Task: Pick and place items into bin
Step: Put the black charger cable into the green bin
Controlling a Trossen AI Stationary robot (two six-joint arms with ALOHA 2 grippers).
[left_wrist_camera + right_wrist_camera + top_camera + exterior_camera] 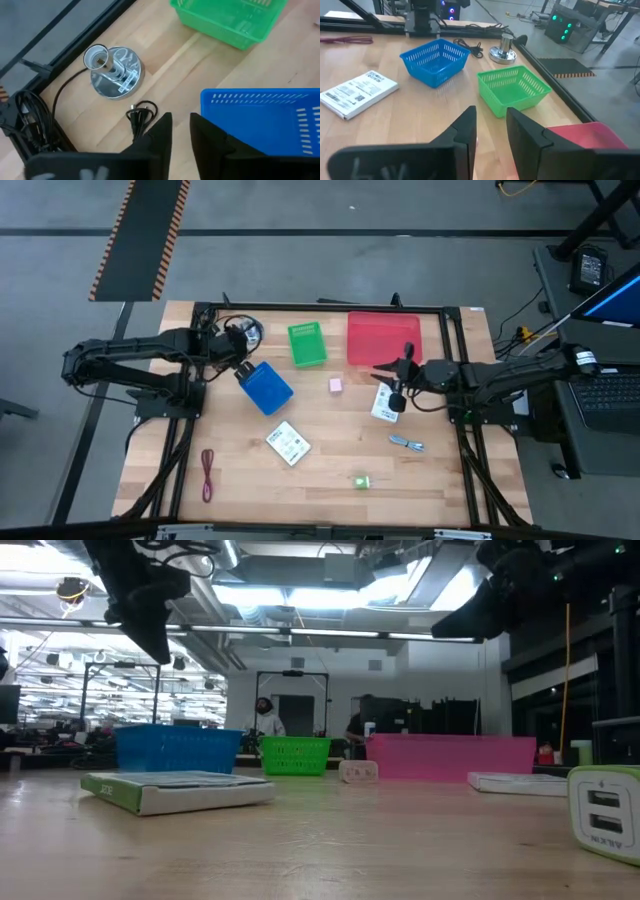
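Note:
My left gripper (181, 131) is open and hovers beside the blue bin (265, 387), just past the coiled black cable (141, 115). My right gripper (491, 131) is open above the table between the red bin (383, 338) and one white green-printed packet (384, 406), pointing toward the pink cube (336, 384). The other packet (288, 443) lies flat mid-table. The green block (361, 480), blue-silver piece (405, 443) and dark red cord (207, 473) lie nearer the near edge.
A green bin (307, 345) stands between the blue and red bins along the far side. A round silver metal object (112, 72) sits by the far-left frame rail next to the cable. Black frame rails border the table. Bare wood shows between the packets.

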